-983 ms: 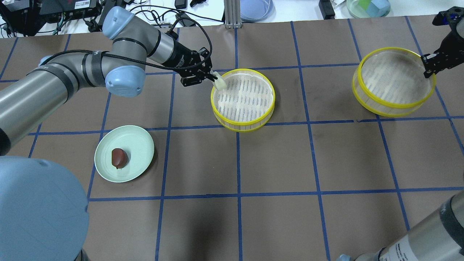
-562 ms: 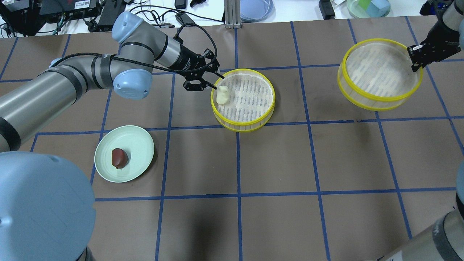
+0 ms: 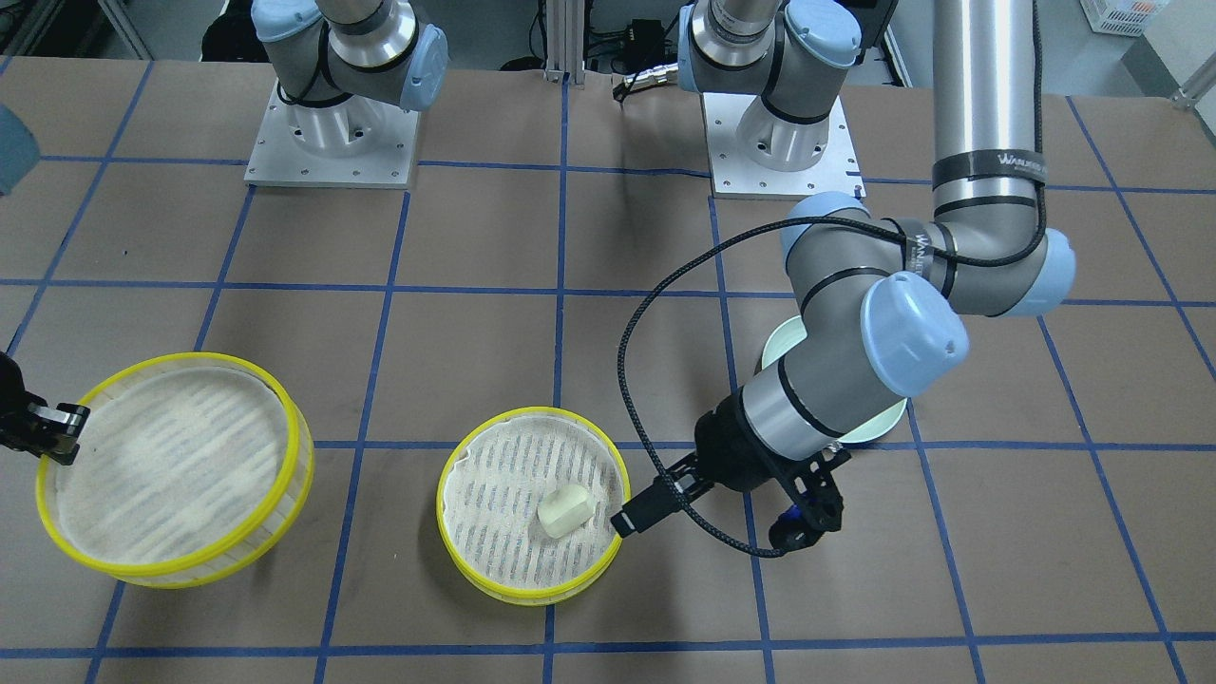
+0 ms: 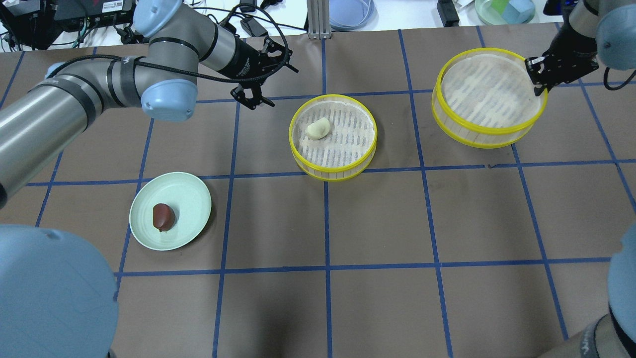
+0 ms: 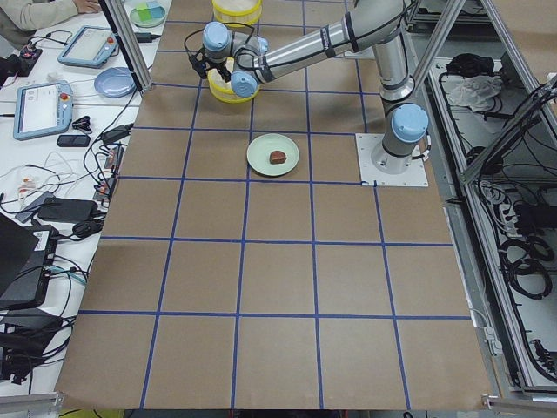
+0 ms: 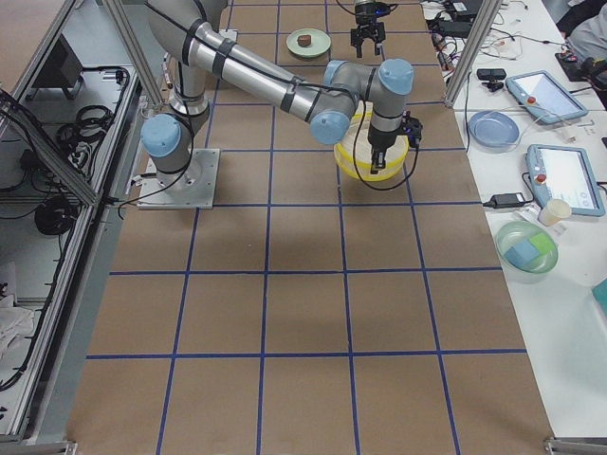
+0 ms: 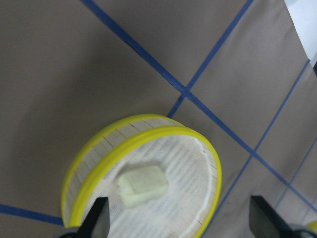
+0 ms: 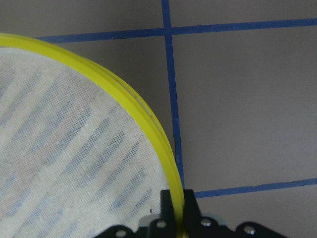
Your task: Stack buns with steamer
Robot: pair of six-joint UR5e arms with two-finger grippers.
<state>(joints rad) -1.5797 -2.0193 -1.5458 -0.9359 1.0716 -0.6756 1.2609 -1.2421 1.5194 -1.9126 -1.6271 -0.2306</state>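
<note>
Raised steamer tier [image 4: 489, 97] near the far right corner of the tabletop [image 4: 377, 223], right claw [image 4: 536, 85] clamped on its rim. Best carried level, then lowered rim-on-rim over the other tier [image 4: 333, 175] by the far edge's middle, cream bun [image 4: 317, 129] inside. Left claw [image 4: 284, 88] spread apart, empty.

Near arm: you'll see the right gripper [image 6: 382, 159] at the rim of a yellow steamer tier [image 6: 353, 163], mid-table | far end: brown bun [image 6: 303, 40] on the mint plate [image 6: 321, 44] | left gripper [image 6: 367, 38] hovers near that plate, apart from it.
</note>
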